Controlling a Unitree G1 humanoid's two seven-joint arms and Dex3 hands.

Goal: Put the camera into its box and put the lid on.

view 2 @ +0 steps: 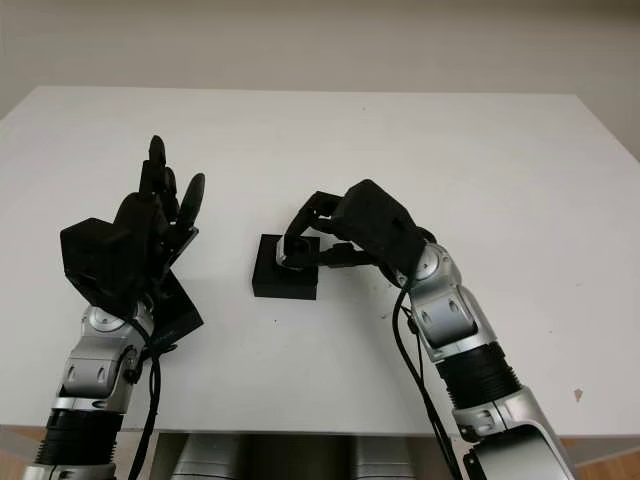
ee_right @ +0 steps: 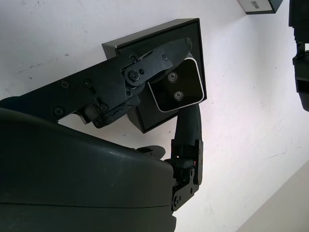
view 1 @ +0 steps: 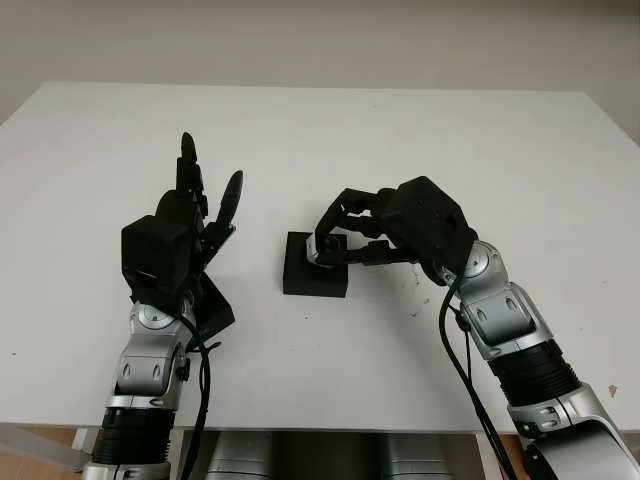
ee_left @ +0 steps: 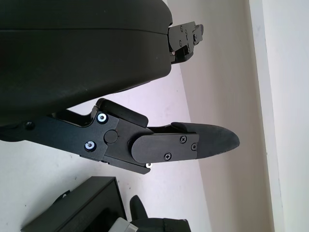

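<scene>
- Your right hand point(view 1: 335, 235) sits just right of frame centre in the left eye view; its fingers point(ee_right: 140, 72) are clamped on the camera point(ee_right: 176, 89), a small silver-edged body with a dark face and two lenses
- Camera is right over the box point(view 1: 315, 265), the black square box at the middle of the white desk point(view 1: 400, 130); you can't tell from these views whether it is seated inside or only hovering at the opening
- In the right wrist view one finger crosses the top of the box and another comes up from beside it to the edge of the camera; box wall and rim show around the camera
- Your left hand point(view 1: 190, 215) is at the left of the frame, raised off the desk, open, holding nothing; well apart from the box
- Lid point(view 1: 212, 312): a flat black piece lying on the desk at lower left, partly hidden under your left wrist; a corner of it with a white label shows at the far edge of the right wrist view point(ee_right: 256, 6)
- Lid is not on the box; box top is open with the right hand over it
</scene>
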